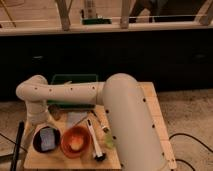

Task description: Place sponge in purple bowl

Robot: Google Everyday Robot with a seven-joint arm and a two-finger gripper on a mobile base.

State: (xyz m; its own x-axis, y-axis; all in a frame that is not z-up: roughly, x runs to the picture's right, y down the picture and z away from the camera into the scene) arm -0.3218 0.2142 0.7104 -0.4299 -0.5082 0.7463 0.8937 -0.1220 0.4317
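The purple bowl (pixel 37 145) stands at the front left corner of the wooden table, dark and round. The pale blue sponge (pixel 47 138) lies inside it, leaning towards its right side. My gripper (pixel 41 123) hangs from the bent white arm just above the bowl's far rim, a little above the sponge. The orange bowl (pixel 76 142) with a yellow inside stands right next to the purple bowl on its right.
A green tray (pixel 75 80) is at the table's back. A flat grey-blue cloth (pixel 76 118) lies behind the orange bowl. A white-handled brush (pixel 94 141) and a yellow-green item (pixel 108 142) lie to the right. My big white arm (pixel 130 125) covers the table's middle. A dark pole (pixel 18 145) stands at the left.
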